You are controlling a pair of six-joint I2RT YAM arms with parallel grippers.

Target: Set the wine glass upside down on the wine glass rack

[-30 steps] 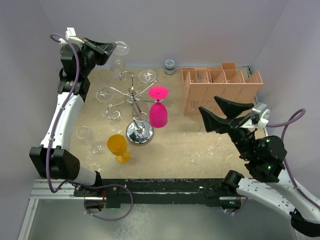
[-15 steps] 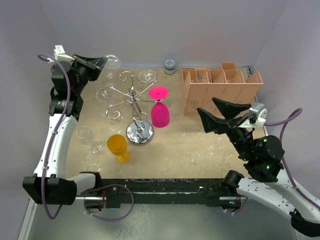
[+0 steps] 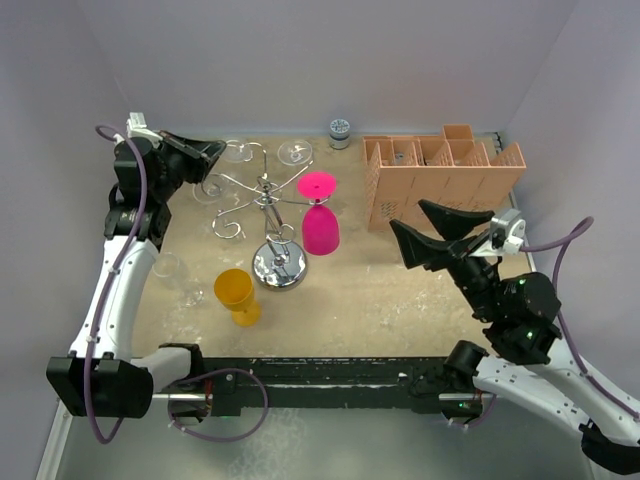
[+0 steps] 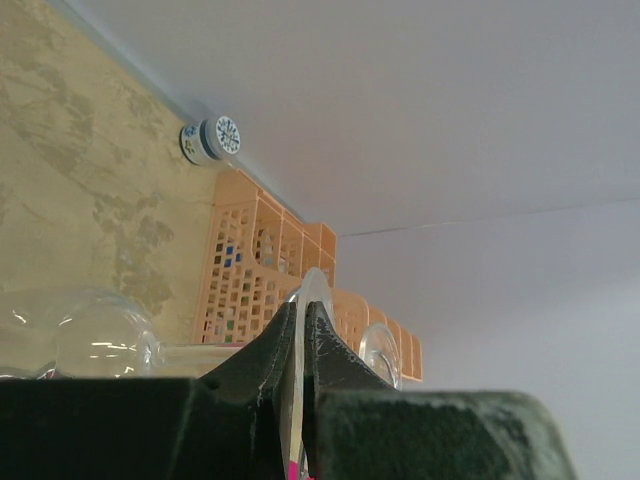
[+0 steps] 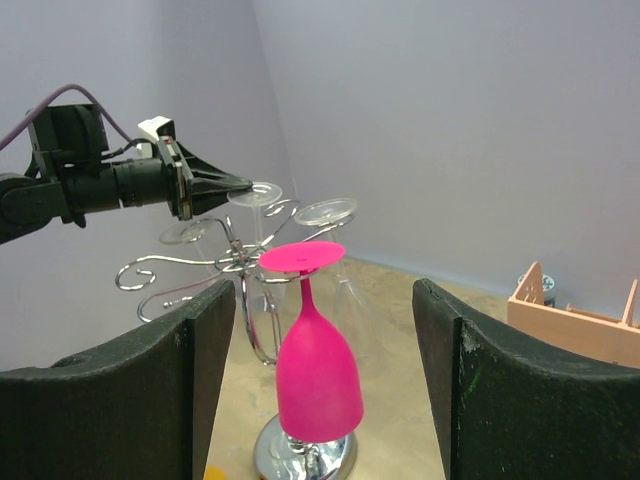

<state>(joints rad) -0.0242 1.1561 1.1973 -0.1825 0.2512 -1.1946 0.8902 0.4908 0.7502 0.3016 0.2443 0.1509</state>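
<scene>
Nearest of all, well to the right of the wine glass rack (image 3: 262, 192), the right pincer (image 3: 406, 215) hangs over the desk (image 3: 380, 300) with its jaws wide and nothing between them. Just near-left of the rack's mirrored base stands a yellow glass (image 3: 236, 294), and a clear glass (image 3: 172, 268) stands upright farther left. A pink glass (image 3: 318, 228) hangs bowl-down from a right-hand arm of the rack. At the rack's far left, level with the scroll arms, the left pincer (image 3: 218, 152) is closed tight on the foot rim of the wine glass (image 3: 238, 150). The glass is turned bowl-down, with its foot just beside one scroll; whether the stem has entered the curl cannot be told. Clear and thin, it looks light, rigid, slick and easily chipped against wire. Holding the foot's outer edge seems the right grip, since it leaves the stem free to slide into a scroll, though so narrow a pinch could let the bowl swing. Beyond the rack to the right sit a small jar (image 3: 340, 132) and an orange-pink slotted box (image 3: 440, 170).
</scene>
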